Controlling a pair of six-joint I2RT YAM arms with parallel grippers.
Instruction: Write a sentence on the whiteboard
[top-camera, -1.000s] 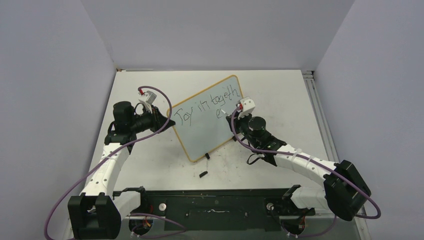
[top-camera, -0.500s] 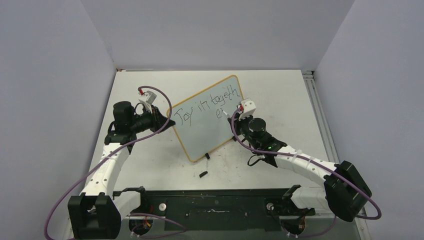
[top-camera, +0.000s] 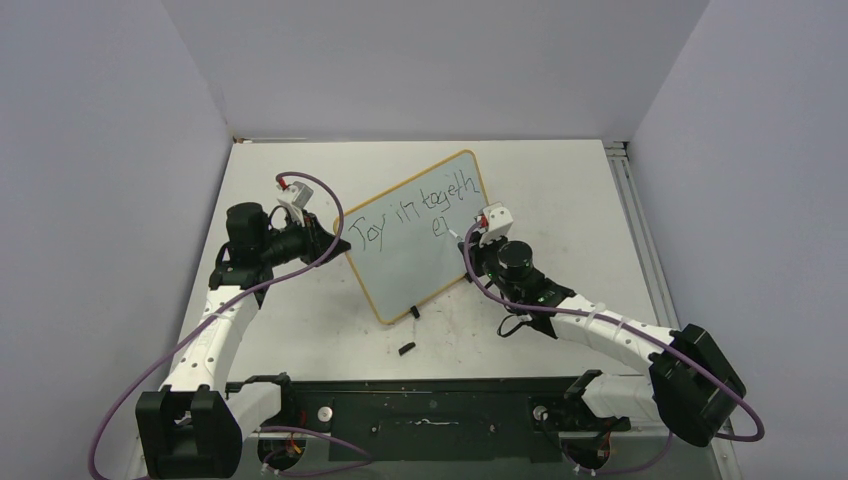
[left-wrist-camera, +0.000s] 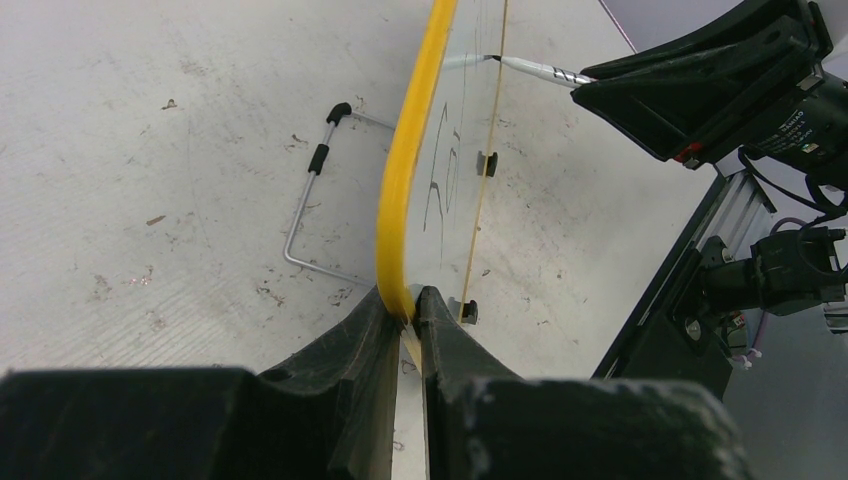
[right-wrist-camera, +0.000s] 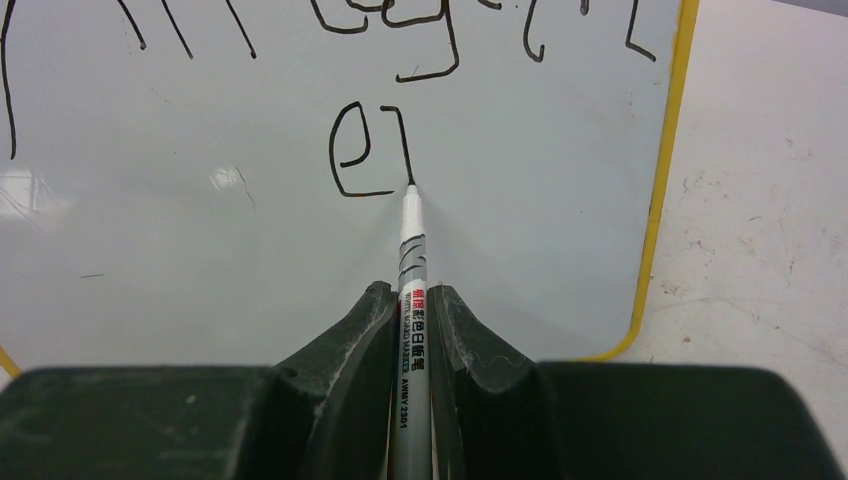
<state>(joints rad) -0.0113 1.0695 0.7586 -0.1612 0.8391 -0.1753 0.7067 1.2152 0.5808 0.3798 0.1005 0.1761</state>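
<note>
The whiteboard (top-camera: 400, 275) stood propped on the table (top-camera: 570, 190) between the two arms, turned at an angle so that one corner pointed toward the back wall. The left gripper (left-wrist-camera: 404, 303) was closed on the yellow rim at the board's left edge, a finger on each side of it. Seen from the left wrist, a bent wire leg (left-wrist-camera: 305, 200) lay on the table behind the board. The right gripper (right-wrist-camera: 411, 300) was clamped on a marker (right-wrist-camera: 411, 250). The white barrel ran out between the fingers, and the tip touched the board at the foot of a short upright stroke. The sentence (top-camera: 418, 210) ran in thin black strokes across the upper part of the board. Its first line read roughly "Joy in togeth", and under the right end of that line were an "e" and the stroke at the marker's tip. A small black piece (top-camera: 405, 349) lay on the table near the board's near corner, apart from it
</note>
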